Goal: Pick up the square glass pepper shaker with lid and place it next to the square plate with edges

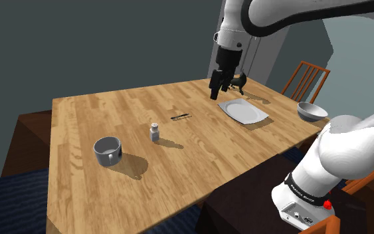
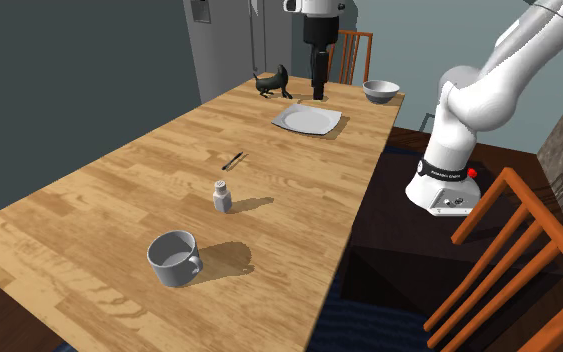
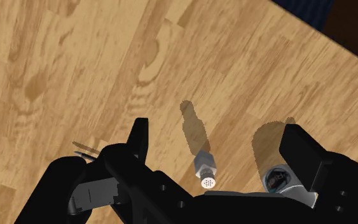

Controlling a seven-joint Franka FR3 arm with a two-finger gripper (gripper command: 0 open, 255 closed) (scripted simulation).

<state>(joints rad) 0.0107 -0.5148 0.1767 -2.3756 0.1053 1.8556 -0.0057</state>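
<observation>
Tip-over risk: the pepper shaker (image 1: 155, 131) is standing tall and narrow on the wooden table (image 1: 92, 113), so a finger coming down off-centre is probably knocking it flat instead of clasping it.
Neighbour risk: a grey mug (image 1: 108, 150) is sitting near the shaker, and a thin dark utensil (image 1: 180, 117) (can't tell what kind) is lying between shaker and plate. A sloppy approach could be clipping either one.
Drop-off risk: the square white plate (image 1: 244, 110) is sitting with a black animal figurine (image 2: 271, 82) and a grey bowl (image 1: 311, 111) close by. My guess is that setting the shaker down partly on the plate's raised edge is what's going to leave it tilting.
Gripper: the gripper (image 1: 220, 83) is hanging high over the table near the plate, fingers (image 3: 139, 137) spread wide, holding nothing and touching nothing.
Shaker location: it's standing upright mid-table, well apart from both the gripper and the plate, nobody gripping it.
</observation>
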